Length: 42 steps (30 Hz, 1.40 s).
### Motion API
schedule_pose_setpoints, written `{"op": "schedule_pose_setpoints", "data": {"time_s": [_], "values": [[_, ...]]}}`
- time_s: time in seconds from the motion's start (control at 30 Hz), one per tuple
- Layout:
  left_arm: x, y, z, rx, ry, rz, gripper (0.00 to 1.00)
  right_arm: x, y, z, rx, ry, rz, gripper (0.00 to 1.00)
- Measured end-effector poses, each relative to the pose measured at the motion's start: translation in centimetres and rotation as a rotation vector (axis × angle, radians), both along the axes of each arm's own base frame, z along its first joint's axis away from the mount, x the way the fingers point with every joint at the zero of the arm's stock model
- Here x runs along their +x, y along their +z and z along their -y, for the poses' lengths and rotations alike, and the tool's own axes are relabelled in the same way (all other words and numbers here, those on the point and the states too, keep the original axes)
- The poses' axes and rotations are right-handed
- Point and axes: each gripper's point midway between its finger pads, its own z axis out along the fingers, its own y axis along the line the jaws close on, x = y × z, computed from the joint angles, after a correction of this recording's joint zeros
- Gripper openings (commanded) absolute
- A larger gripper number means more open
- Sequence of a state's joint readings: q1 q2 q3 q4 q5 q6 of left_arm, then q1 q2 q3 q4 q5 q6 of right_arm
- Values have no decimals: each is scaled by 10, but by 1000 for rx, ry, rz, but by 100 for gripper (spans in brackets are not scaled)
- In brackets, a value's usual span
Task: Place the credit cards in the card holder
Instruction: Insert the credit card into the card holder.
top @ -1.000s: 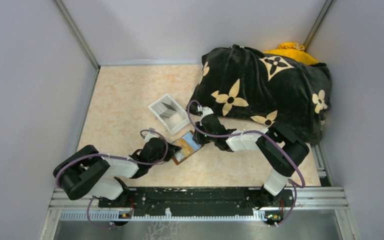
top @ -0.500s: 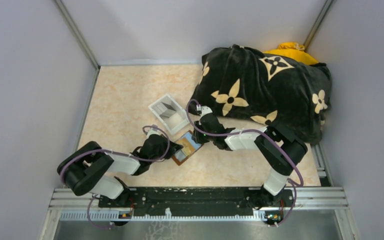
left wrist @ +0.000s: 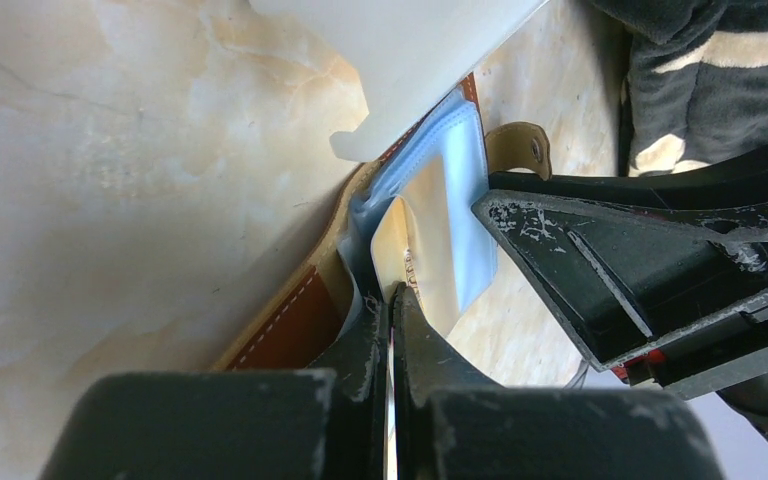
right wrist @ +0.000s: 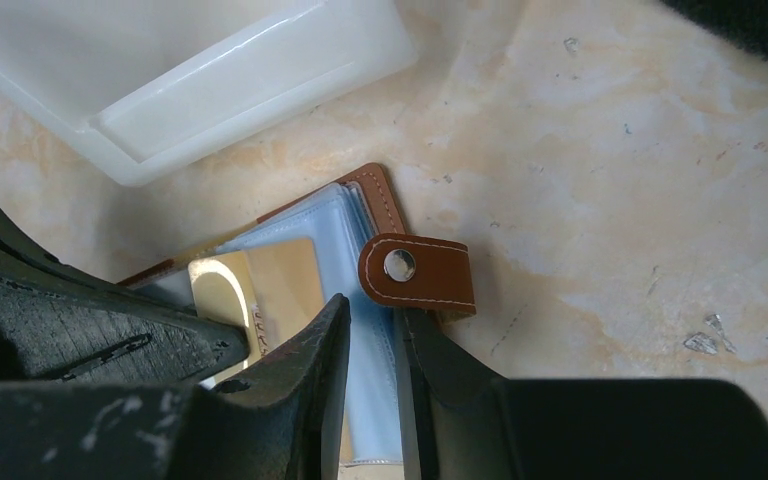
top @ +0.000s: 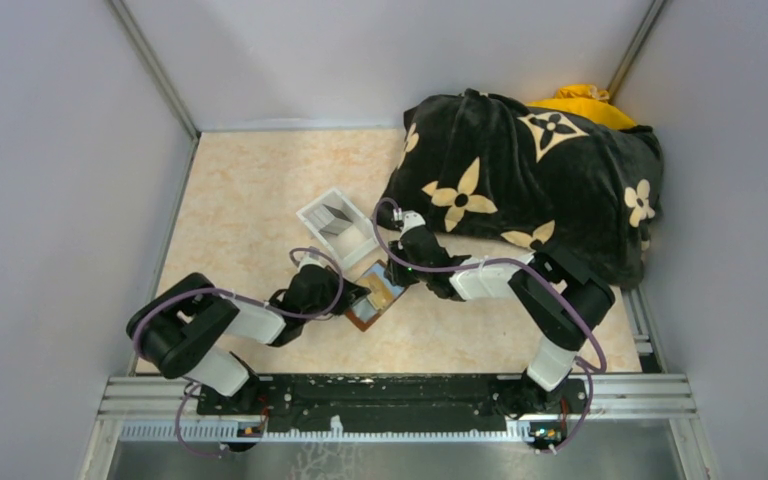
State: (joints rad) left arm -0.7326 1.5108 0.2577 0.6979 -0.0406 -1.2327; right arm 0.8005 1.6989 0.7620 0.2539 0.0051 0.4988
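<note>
Open wallet (top: 368, 300) lies on the counter (top: 240, 200), just beside the clear tray (top: 338, 228). L hand (left wrist: 395, 295) pressed together, pinching a tan card (left wrist: 430, 220) against a blue sleeve (left wrist: 470, 240). R hand (right wrist: 372, 308) pinches the wallet's sleeves next to the snap tab (right wrist: 420, 272).

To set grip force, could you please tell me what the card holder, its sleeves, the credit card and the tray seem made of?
The card holder looks like brown leather or imitation: matte, white stitching, metal snap. Its sleeves: soft, glossy, bluish clear plastic. The credit card: gold with a mirror sheen, probably coated plastic. The tray: translucent white rigid plastic, smooth moulded rim.
</note>
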Motion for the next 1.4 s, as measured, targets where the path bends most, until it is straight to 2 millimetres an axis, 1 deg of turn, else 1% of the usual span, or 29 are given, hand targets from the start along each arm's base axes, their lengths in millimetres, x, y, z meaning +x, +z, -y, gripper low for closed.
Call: {"op": "schedule_pose_setpoints", "data": {"time_s": [0.07,0.17,0.27,0.33,0.5,0.63,0.77,0.9,1.03,1.07,1.13,1.23,1.4], "values": [[1,0,4,-20,1,-4,0,2,0,2,-3,-7,5,24],[3,1,6,-42,7,-10,9,4,0,3,-8,-12,10,24],[4,2,9,-51,10,-17,15,5,0,3,-11,-15,17,24],[4,2,11,-50,9,-24,20,6,0,4,-12,-19,21,24],[-1,3,13,-31,5,-44,27,7,0,3,-8,-20,22,24],[-12,5,6,-5,8,-63,32,2,0,-2,9,5,8,24],[-20,6,-5,17,26,-69,33,0,0,-5,22,18,0,24],[-22,7,-10,31,34,-65,33,-2,0,-7,26,27,-5,24],[-23,8,-12,49,24,-51,29,-2,0,-7,26,27,-5,24],[-23,8,-13,58,21,-44,28,-2,0,-7,26,27,-5,24],[-24,8,-15,74,17,-36,21,-2,0,-7,26,27,-5,24],[-25,7,-18,104,8,-22,14,-2,0,-7,26,27,-5,24],[-27,3,-20,152,-14,2,6,-2,0,-7,25,27,-5,24]]}}
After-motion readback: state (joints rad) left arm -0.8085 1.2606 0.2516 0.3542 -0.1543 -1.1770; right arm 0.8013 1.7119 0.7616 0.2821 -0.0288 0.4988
